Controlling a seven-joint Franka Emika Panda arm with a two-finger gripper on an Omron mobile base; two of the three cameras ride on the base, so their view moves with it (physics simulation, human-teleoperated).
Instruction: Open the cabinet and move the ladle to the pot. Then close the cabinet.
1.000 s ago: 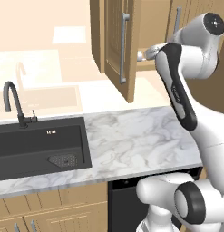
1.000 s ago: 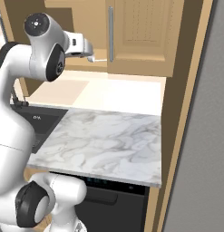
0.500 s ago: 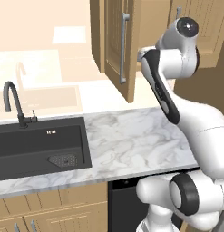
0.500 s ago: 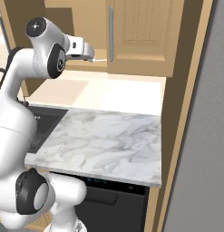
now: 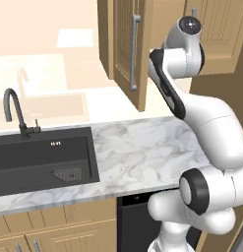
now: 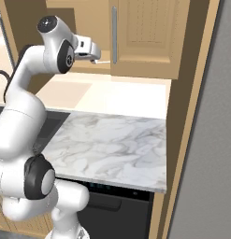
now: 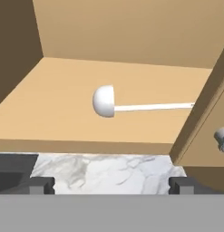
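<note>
Seen from the hand view, white ladle [image 7: 106, 102] lying on the floor of the opened cabinet [image 7: 86, 113], straight ahead of the empty, wide-spread gripper [image 7: 111, 185], bowl nearest centre, handle running across to the right behind the shut door.

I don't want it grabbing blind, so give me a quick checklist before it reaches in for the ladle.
1. Cabinet left door swung open: ok.
2. Ladle in sight on the shelf, bowl toward the left of the hand view, handle running right: ok.
3. Gripper open and holding nothing: ok.
4. Gripper at the ladle: not ok, it is short of the shelf edge.
5. Right door clear of the handle end: cannot tell, the end disappears behind it.
6. Pot located for the drop: cannot tell.
</note>
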